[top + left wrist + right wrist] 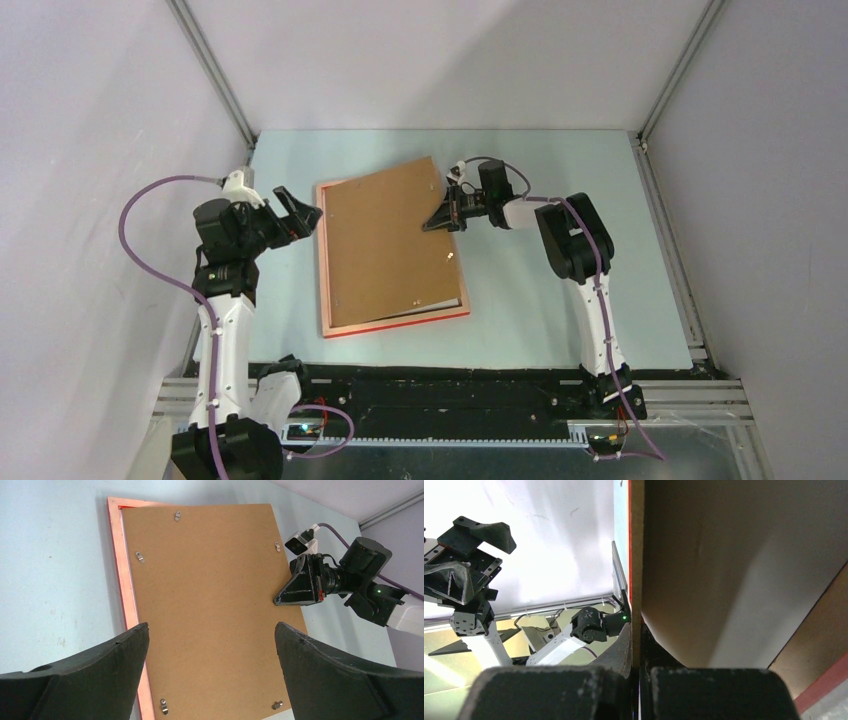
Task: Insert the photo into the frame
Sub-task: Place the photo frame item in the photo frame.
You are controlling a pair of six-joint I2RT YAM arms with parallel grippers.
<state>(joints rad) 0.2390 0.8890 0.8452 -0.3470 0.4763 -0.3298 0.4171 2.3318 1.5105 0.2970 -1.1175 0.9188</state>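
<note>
Currently the right gripper (pixel 432 226) pinches the backing board (pixel 385 240) by its edge, tilted over the frame (pixel 395 325) beneath; the left gripper (pixel 303 222) gapes empty alongside. The photo is hidden, presumably underneath. That thin pinch could slip, dropping the board askew.

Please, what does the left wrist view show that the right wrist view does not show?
Only the left wrist view: the flat face of the brown backing board with its small metal clips, and the right hand from outside, shut on the board's edge. Only the right wrist view: that board seen edge-on in the grip, and the whole left hand, open, at upper left. Both: the board and a red strip of the frame.
</note>
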